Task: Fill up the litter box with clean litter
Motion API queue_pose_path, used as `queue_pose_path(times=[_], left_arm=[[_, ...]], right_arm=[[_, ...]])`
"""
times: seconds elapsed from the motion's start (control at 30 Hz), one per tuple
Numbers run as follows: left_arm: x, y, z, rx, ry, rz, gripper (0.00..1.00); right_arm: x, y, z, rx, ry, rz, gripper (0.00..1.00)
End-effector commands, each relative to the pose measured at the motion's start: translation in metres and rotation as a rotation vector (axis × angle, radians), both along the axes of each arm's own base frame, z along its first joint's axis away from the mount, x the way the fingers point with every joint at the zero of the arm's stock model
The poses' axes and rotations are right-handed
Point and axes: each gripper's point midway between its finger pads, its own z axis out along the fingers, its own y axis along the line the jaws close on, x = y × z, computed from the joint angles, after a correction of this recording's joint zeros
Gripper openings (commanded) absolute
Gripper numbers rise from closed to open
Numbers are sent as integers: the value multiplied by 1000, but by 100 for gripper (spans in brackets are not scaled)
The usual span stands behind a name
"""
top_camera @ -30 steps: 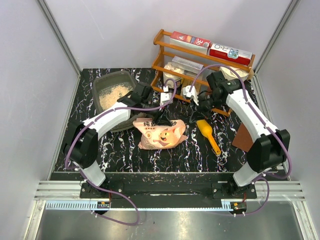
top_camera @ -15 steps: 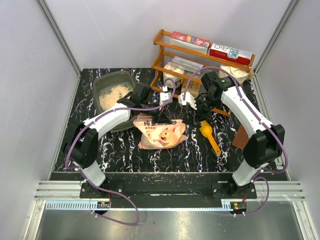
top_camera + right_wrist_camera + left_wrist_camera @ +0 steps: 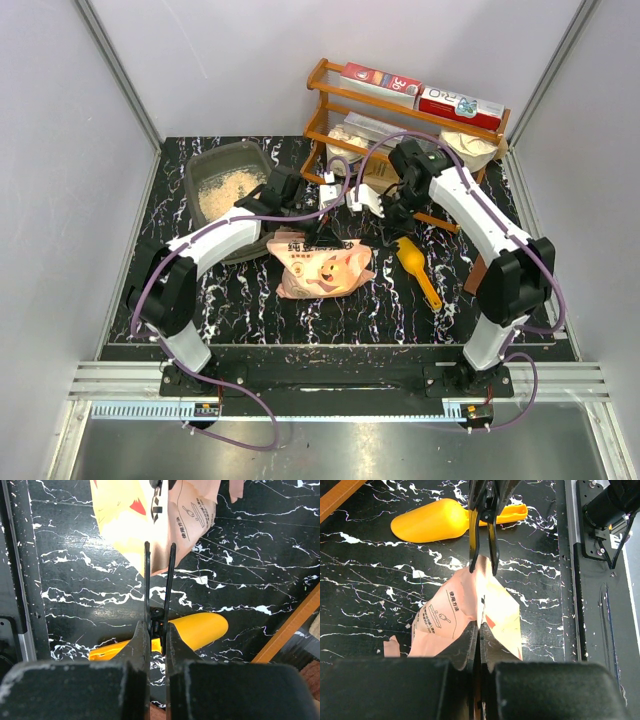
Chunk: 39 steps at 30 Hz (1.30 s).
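**A:** Which way's the box [image 3: 193, 185] from the left claw [image 3: 479, 632]?

**B:** Off to its left and farther back, long side running front to back, with litter [image 3: 228, 190] in it. The left arm's nearer. That claw's pinching the top of the bag [image 3: 455, 615]. The right claw [image 3: 157, 645] squeezes a black clip [image 3: 157, 617].

**A:** Count?

**B:** One box, one bag, one clip, one scoop [image 3: 418, 268].

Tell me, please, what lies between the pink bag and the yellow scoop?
Top view: bare marbled table. Right wrist view: the black clip in the right gripper spans it, tips by the pink bag.
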Motion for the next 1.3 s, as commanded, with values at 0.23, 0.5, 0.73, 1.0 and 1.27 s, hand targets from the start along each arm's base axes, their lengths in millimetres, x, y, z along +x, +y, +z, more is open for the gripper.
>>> queue_pose_path(times=[0.23,0.5,0.73,1.0,1.27], left_arm=[[4,13,18,-12,-75,36,29],[-2,69,6,40,-59,132,33],[-12,100,-5,64,-25,188,33],[-14,110,-9,54,-17,236,19],[0,102,7,-23,-31,293,0]], right_arm=[[-15,5,5,-63,32,73,0],[-16,10,11,-125,-9,139,0],[-22,18,11,-182,-8,200,0],[-31,17,7,-249,46,231,0],[-33,19,9,-276,36,265,0]])
